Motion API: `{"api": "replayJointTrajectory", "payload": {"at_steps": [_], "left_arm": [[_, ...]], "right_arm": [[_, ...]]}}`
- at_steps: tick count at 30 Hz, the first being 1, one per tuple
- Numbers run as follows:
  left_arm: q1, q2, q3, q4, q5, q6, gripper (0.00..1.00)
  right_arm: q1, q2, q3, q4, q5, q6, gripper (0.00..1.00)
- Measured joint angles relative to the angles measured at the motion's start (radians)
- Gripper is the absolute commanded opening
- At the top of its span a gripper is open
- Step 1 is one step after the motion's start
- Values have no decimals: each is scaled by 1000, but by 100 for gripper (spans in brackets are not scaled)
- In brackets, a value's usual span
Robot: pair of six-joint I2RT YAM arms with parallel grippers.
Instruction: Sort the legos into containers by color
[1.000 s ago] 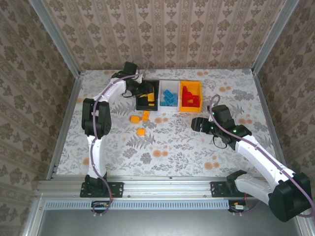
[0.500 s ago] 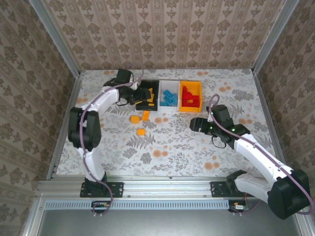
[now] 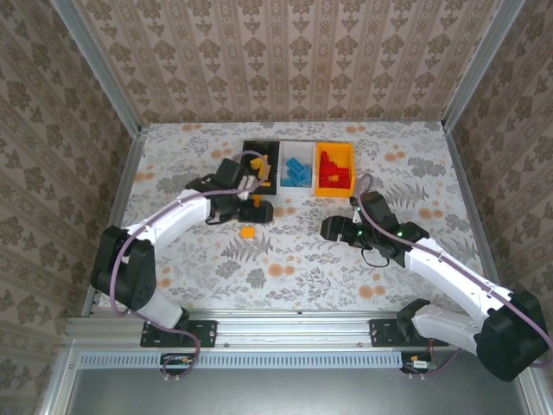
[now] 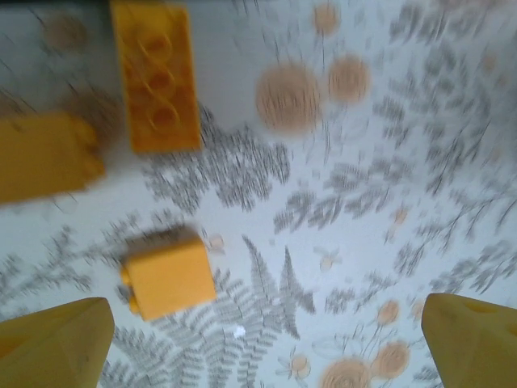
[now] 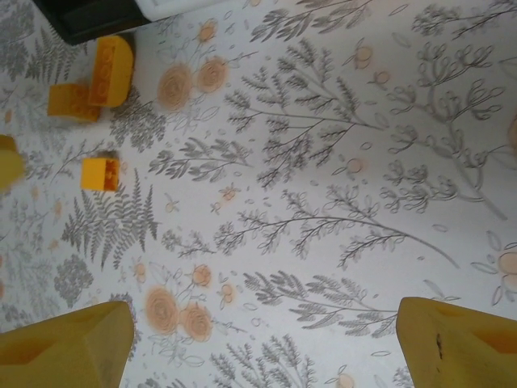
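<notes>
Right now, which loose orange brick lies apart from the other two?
The small square orange-yellow plastic brick, nearest the arms' bases; the other two bricks lie together by the black bin.

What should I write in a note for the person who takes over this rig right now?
Left gripper: open, empty, just above the three loose bricks, all orange.
Right gripper: open, empty, over bare table.
Black bin holds orange bricks, white bin blue bricks, orange bin red bricks.
Done: no blue or red brick lies loose.
Left: put the loose bricks into the black bin.
</notes>
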Motion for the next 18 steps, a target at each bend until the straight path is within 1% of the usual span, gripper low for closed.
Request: {"api": "replayJointTrajectory", "payload": {"at_steps": [3, 6, 11, 18], "left_arm": [[-69, 0, -11, -18, -68, -1, 100], [-93, 2, -11, -22, -111, -8, 100], [-90, 37, -11, -36, -172, -15, 100], [-59, 113, -11, -40, -175, -15, 100]], "right_arm": [[35, -29, -7, -8, 11, 26, 87], [71, -64, -17, -20, 30, 52, 88], [113, -137, -42, -60, 56, 93, 89], [118, -210, -71, -127, 87, 103, 89]]}}
